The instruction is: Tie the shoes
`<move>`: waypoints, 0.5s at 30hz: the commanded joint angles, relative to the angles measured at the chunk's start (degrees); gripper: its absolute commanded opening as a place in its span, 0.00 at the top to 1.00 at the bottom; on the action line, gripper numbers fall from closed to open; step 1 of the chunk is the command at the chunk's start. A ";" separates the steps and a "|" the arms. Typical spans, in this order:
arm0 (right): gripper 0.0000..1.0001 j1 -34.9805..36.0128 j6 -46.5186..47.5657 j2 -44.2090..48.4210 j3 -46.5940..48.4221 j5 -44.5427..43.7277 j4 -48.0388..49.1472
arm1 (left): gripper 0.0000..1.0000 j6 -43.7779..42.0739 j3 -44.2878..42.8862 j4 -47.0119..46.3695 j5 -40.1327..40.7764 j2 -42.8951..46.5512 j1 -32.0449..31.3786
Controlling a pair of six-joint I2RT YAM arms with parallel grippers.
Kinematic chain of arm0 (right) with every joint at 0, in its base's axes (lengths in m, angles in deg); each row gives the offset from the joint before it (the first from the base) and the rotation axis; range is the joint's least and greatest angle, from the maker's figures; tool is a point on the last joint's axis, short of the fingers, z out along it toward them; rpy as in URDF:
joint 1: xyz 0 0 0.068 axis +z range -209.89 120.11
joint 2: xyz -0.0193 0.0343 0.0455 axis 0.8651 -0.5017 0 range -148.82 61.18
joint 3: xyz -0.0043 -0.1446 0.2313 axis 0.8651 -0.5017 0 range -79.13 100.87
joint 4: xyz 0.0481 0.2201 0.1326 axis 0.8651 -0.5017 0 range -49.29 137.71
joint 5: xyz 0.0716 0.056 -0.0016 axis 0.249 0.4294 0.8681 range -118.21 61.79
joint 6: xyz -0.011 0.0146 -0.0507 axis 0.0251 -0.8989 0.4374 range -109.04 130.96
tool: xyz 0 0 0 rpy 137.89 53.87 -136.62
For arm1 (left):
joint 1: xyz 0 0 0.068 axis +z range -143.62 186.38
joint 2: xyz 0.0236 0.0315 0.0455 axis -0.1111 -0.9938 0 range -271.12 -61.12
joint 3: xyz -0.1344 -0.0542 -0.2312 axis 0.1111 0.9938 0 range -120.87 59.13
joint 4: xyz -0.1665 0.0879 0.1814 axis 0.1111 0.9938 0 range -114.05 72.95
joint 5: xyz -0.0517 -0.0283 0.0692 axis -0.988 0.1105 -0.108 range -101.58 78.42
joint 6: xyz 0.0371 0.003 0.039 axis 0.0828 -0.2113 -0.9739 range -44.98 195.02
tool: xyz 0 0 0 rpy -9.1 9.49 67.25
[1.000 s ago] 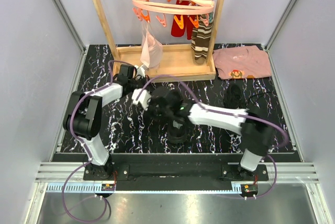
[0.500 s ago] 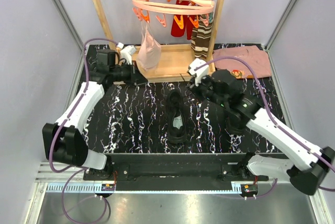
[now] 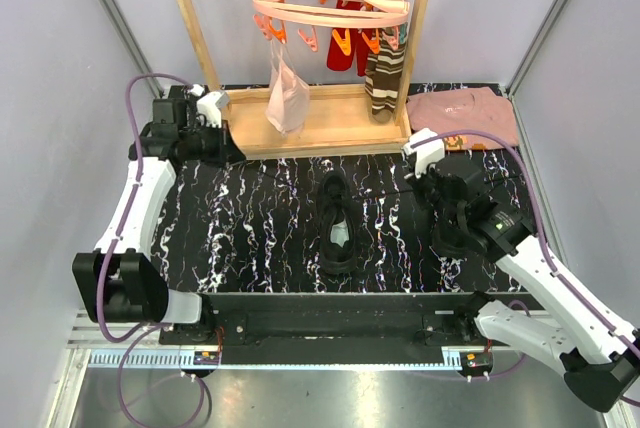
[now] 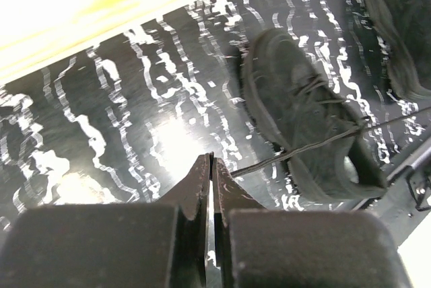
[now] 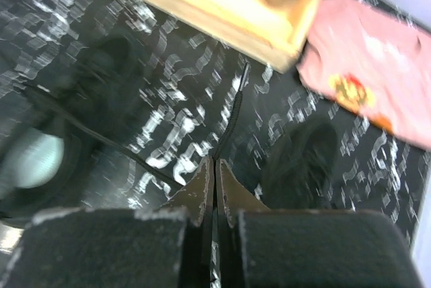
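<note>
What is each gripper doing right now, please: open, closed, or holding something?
Left gripper: closed, pinching a black lace of the middle shoe.
Right gripper: closed, pinching the other lace end.

Left pincer (image 4: 211,161) pinches lace (image 4: 269,159) (taut) from shoe (image 4: 300,110).

No letters, numbers, brand marks or labels can be read anywhere in these views. The nearest thing to a sign is a small red-and-yellow printed figure (image 3: 455,140) on the pink shirt (image 3: 462,118), which lies on the surface just right of the wooden rack (image 3: 315,123). It is too small and blurred to show any wording.
</note>
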 commanded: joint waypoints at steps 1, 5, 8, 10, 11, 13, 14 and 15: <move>1.00 -1.61 1.44 1.89 -4.07 -5.74 -2.33 | 1.00 -3.56 -2.09 1.95 -0.99 0.98 3.85; 1.00 -2.23 2.15 3.64 -8.03 -7.07 -3.38 | 1.00 -4.96 -0.15 2.83 -1.00 1.76 5.69; 1.00 -2.41 2.77 4.18 -9.61 -7.07 -3.21 | 1.00 -4.88 1.69 2.83 -0.03 2.56 7.36; 1.00 -2.41 2.85 4.18 -10.23 -6.90 -3.21 | 1.00 -4.61 2.57 2.65 -0.11 3.00 9.12; 1.00 -2.41 3.03 4.18 -10.49 -6.46 -3.12 | 1.00 -4.70 2.92 2.48 -0.11 3.09 9.74; 1.00 -2.41 3.64 4.26 -10.85 -6.37 -3.12 | 1.00 -5.14 3.80 2.48 -0.20 3.09 10.79; 1.00 -2.41 3.99 4.09 -11.37 -6.45 -3.12 | 1.00 -5.49 4.07 2.56 -0.38 3.26 11.14; 1.00 -2.41 4.87 4.00 -11.72 -6.63 -3.12 | 1.00 -5.75 4.42 2.48 -0.38 3.35 11.15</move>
